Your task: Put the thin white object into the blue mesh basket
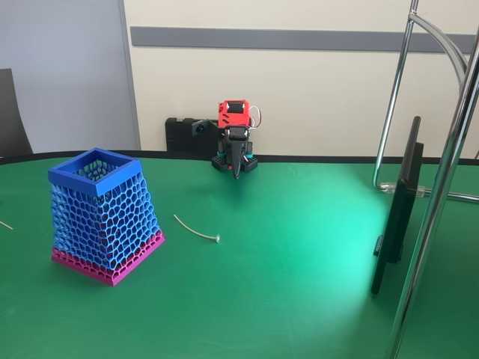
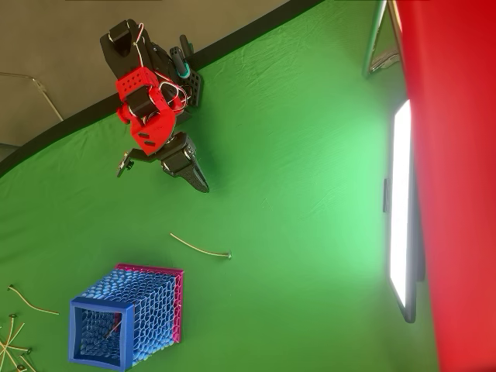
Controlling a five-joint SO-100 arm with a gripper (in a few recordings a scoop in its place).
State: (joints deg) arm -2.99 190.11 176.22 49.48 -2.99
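1. A green cloth covered the table [image 1: 299,299]. Its far edge ran dark and curved below a cream wall with a grey band.
2. A thin black screen [image 1: 398,209] stood edge-on at the right of the fixed view, just beside shiny metal poles [image 1: 441,194].
3. The arm [image 1: 233,138], red and black, sat folded at the far edge of the table. The gripper [image 2: 203,186] pointed down toward the cloth, and its fingers looked close together, with no gap seen between them and nothing held.
4. The white strand [image 1: 194,228] lay flat on the cloth, gently curved, with its small bead tip at the end farther from the basket. It sat near the basket but apart from it, between the basket and the arm in the overhead view.
5. The basket [image 1: 66,179] stood upright at the left of the fixed view, its square rim open upward.
6. More pale strands [image 2: 19,325] lay scattered at the lower left edge of the overhead view, beyond the basket.
7. Bare green cloth stretched open between the gripper, the strand and the screen.
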